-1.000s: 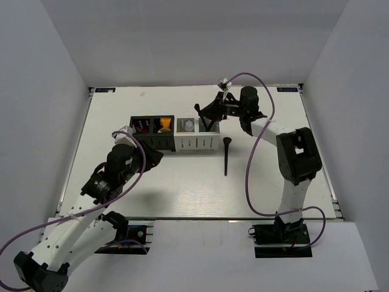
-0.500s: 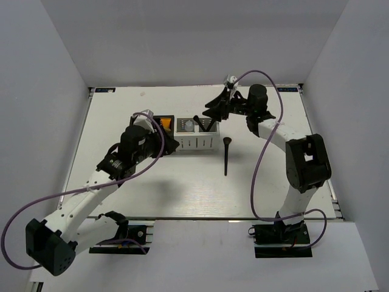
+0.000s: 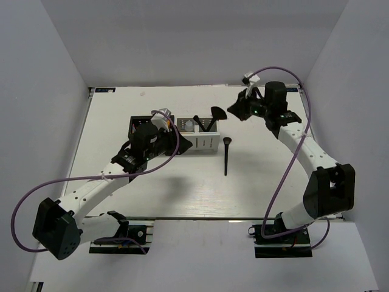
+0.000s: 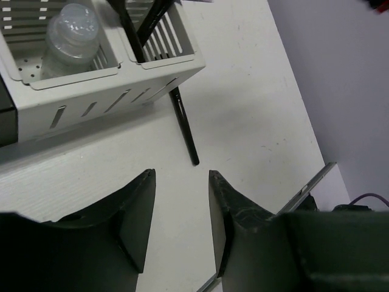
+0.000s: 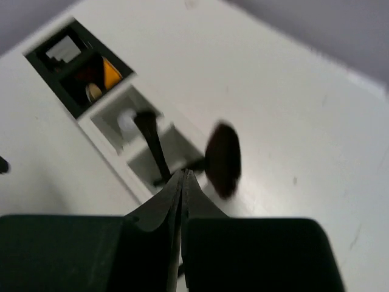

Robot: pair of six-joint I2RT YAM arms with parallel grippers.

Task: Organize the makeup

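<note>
The white bench [image 3: 152, 194] carries two slotted boxes set side by side toward its far half, a black box [image 3: 138, 123] on the left and a white box [image 3: 203, 143] on the right. Most of the makeup is already inside them. An orange tube [image 5: 110, 73] shows in the black box, a clear bottle [image 4: 72, 30] stands in the white box's left slot, and two brushes [image 4: 137, 24] lean crossed in its right slot.

One piece is not yet put away: a loose brush [image 3: 225, 157] lying flat on the bench just to the right of the white box. Its long axis runs far to near, with the bristle head at the far end beside the box's corner and the thin handle pointing back toward the arm bases.

The left hand [image 4: 180, 182] is released, with its fingers spread and nothing between them. It is raised in front of the white box, and the brush lies to its right. From its wrist camera the handle lies ahead of the gap between the fingers, so closing them would squeeze across the handle, not along it.

The right hand [image 5: 183, 182] is clenched with nothing in it, raised beyond the far right corner of the white box, with the brush on its near side.

The two hands look about equally near. I judge the left better placed for the pickup, being open and aimed at the brush.
</note>
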